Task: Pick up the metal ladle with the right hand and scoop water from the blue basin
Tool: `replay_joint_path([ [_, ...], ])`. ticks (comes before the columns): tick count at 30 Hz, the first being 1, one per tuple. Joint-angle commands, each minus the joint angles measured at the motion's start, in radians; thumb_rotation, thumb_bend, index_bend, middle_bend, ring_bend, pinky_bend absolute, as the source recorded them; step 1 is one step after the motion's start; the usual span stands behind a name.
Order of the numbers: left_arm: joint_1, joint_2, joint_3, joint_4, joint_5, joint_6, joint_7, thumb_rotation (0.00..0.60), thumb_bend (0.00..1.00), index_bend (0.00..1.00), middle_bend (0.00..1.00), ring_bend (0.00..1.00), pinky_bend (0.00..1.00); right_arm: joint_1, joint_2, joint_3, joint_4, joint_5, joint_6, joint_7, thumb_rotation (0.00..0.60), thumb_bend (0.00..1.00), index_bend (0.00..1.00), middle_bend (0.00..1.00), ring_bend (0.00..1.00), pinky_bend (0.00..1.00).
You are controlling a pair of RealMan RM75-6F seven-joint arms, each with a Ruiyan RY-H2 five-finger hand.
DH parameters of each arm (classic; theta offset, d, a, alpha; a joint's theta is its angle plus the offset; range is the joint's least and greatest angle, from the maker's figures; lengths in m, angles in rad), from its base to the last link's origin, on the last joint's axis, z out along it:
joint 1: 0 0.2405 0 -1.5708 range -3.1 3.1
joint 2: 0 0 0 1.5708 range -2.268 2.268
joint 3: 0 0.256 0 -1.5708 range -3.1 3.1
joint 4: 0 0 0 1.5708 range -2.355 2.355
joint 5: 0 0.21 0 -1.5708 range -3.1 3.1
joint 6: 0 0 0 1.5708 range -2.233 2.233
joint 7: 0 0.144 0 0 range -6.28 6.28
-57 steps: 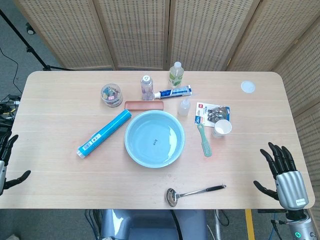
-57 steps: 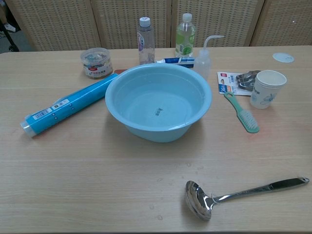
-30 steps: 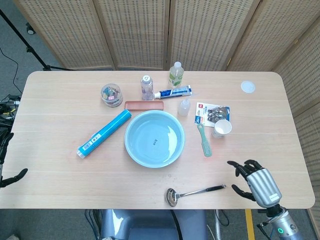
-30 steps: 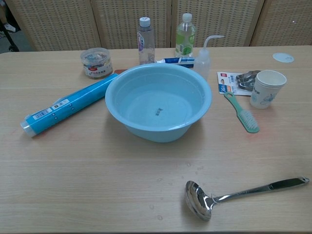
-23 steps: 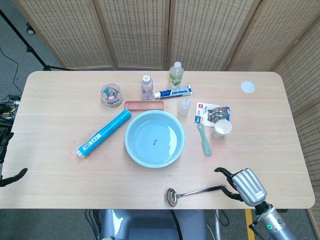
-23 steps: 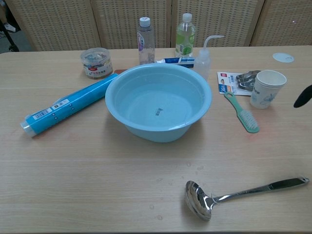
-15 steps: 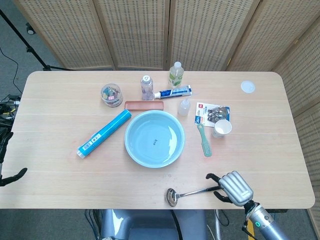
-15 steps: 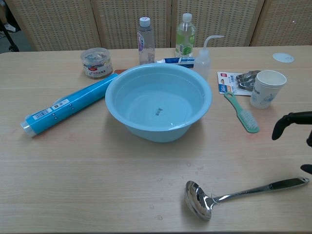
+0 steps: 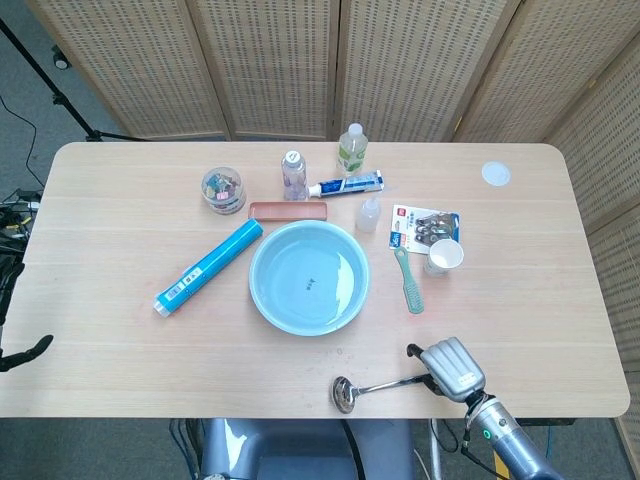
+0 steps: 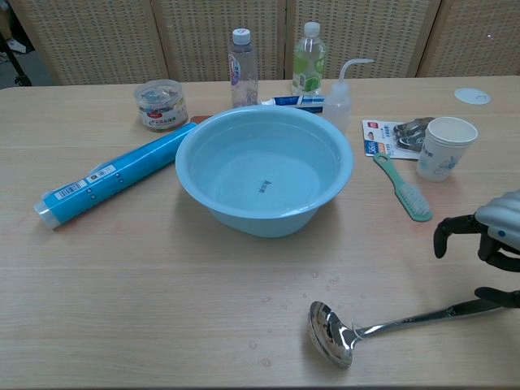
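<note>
The metal ladle lies flat near the table's front edge, its bowl to the left and its handle running right. My right hand hovers over the handle's far end with fingers arched and apart; in the chest view the right hand has one fingertip down beside the handle tip, and nothing is gripped. The blue basin holds water and stands mid-table, behind and left of the ladle; its wall faces the chest view. Only dark fingers of my left hand show at the left edge, spread and empty.
A green brush and a paper cup stand behind the right hand. A blue roll lies left of the basin. Bottles, a jar and a toothpaste tube line the back.
My right hand has come in from the table's right edge, moving left and down over the ladle's handle end. The ladle and basin have not moved.
</note>
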Motion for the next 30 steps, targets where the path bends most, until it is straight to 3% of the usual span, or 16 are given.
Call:
replay_joint_path([
  [1,0.0,0.0,-0.001,0.0,-0.001,0.0,-0.002,0.6,0.16,0.0,0.0,0.0,0.0,-0.001,-0.025,0.006,0.007,0.049,-0.021,-0.046,0.6,0.31,0.38,0.95,1.0,1.0],
  [30,-0.007,-0.006,-0.006,0.003,-0.022,-0.02,0.015,0.6,0.16,0.0,0.0,0.0,0.0,-0.012,-0.128,-0.034,0.11,0.109,-0.028,-0.082,0.6,0.37,0.41,0.95,1.0,1.0],
])
